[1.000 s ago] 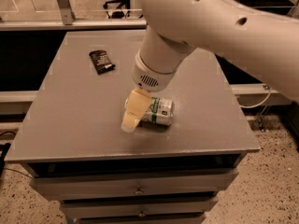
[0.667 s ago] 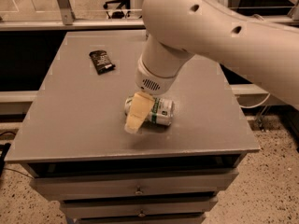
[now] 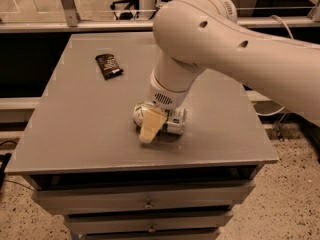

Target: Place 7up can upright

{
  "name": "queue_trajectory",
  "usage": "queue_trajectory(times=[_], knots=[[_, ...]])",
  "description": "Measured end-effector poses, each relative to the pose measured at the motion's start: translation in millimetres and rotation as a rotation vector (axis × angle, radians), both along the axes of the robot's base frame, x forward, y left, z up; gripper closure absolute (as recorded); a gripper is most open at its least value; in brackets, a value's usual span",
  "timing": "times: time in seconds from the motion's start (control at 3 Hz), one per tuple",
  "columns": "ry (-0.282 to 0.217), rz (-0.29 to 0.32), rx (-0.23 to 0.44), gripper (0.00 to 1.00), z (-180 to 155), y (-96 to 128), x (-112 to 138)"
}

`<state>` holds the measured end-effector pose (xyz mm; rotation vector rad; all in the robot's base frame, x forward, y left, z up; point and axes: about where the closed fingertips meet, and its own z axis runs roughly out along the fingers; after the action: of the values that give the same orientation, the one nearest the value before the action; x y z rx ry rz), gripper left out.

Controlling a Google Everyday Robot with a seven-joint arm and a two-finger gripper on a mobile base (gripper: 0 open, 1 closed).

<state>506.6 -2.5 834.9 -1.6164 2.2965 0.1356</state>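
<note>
The 7up can (image 3: pixel 175 121), white and silver with green print, lies on its side on the grey table top (image 3: pixel 80 114), right of the middle and towards the front edge. My gripper (image 3: pixel 151 126) hangs from the big white arm (image 3: pixel 220 39) and sits right on the can, covering part of its left half. Its cream-coloured tip reaches down to the table in front of the can. The can's left end shows just left of the tip.
A small flat black packet (image 3: pixel 108 65) lies at the back left of the table. Drawers (image 3: pixel 147 204) sit under the table's front edge. A metal rail and frame (image 3: pixel 70 9) run behind the table. The floor drops away on both sides.
My gripper has shifted slightly right and lower, closing in over the can's left half. The can still lies on its side in the same spot.
</note>
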Motion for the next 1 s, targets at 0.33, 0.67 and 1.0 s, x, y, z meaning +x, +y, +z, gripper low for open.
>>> queue_trajectory(times=[0.33,0.67,1.0], knots=[[0.021,0.007,0.013,0.55,-2,5,0],[0.023,0.014,0.035,0.77,6,11,0],[-0.051,0.078,0.210,1.00,63,31,8]])
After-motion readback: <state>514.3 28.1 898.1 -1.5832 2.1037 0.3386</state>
